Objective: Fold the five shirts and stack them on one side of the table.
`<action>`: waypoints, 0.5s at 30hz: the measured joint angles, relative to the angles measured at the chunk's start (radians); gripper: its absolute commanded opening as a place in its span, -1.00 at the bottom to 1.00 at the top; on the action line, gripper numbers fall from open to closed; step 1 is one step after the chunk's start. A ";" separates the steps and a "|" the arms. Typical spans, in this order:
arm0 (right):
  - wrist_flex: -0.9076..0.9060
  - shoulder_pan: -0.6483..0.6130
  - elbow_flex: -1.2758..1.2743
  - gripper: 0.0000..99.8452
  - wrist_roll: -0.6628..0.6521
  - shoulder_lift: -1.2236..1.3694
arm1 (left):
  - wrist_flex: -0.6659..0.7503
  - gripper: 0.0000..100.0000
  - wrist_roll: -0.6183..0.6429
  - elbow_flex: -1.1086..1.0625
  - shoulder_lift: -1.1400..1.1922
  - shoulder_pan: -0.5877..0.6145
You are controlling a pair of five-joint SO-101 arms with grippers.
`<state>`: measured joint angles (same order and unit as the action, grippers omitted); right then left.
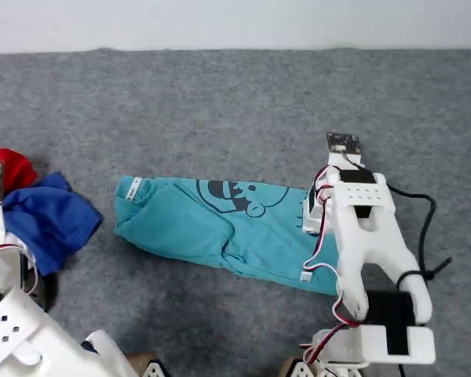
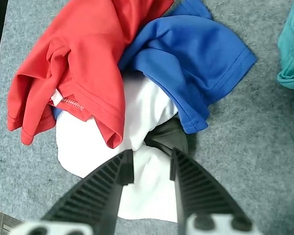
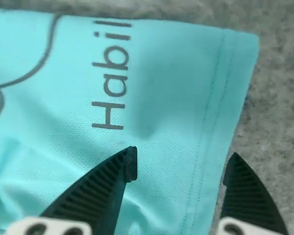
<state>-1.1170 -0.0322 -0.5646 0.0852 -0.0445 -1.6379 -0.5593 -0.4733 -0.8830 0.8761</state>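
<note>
Right gripper [image 3: 182,154] over teal shirt [image 3: 152,73], jaws apart — straddling hem

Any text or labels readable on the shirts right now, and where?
On the teal shirt, dark lettering runs off the view's edge; no whole word reads.
Its neck label: too small to read.
The sewn tag on the red shirt: too small to read.

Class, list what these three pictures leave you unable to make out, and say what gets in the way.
High view: right end of the teal shirt, covered by the right arm.
High view: the red shirt, cut off by the picture's edge.
Left wrist view: the dark cloth, mostly buried under the white shirt and blue shirt; shirt or not, unclear.
</note>
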 measured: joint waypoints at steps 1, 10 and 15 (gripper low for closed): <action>0.000 -0.002 0.000 -0.42 0.006 0.012 | 0.000 -0.73 0.000 0.000 0.000 0.000; 0.044 0.006 0.012 -0.98 0.012 0.144 | 0.000 -0.73 0.000 0.000 0.000 0.000; 0.037 0.017 0.021 -0.98 -0.057 0.150 | 0.000 -0.73 0.000 0.000 0.000 0.000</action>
<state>-1.0802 -0.0153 -0.5432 0.0284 0.1059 -1.6379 -0.5593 -0.4733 -0.8830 0.8761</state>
